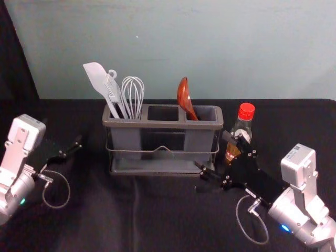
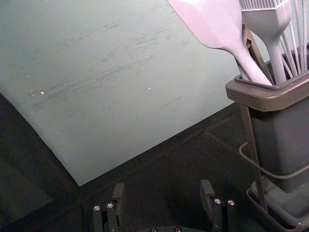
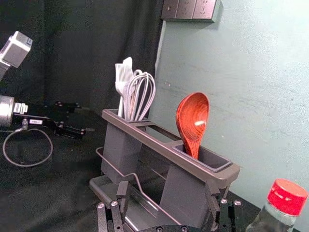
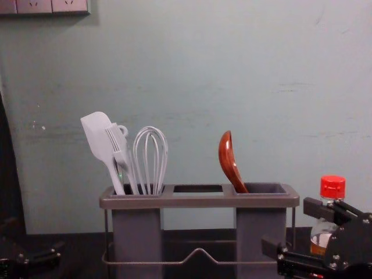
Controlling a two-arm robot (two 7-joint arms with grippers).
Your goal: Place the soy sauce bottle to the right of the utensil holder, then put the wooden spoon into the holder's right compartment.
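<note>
The left gripper (image 1: 80,143) is parked at the left of the surface (image 1: 105,210), its fingers spread with nothing held. White utensils (image 1: 98,79) are stood in the left end of the holder (image 1: 164,124). In its right compartment (image 1: 198,140) the wooden spoon (image 1: 185,97) is lodged bowl up, its long axis steep and tipped toward the left, the handle end sunk in the cup. By the right gripper (image 1: 211,151), much the nearer of the two, the spoon is not touched: its fingers are spread, low before the holder's right end, and the spoon lies above and beyond them. Farther right, the soy sauce bottle (image 1: 243,126) is stood upright, outside the fingers and close by the outer one. Both placings seem done; if the gripper is withdrawn, it should be drawn back toward its own arm, without a sideways swing into the bottle.
</note>
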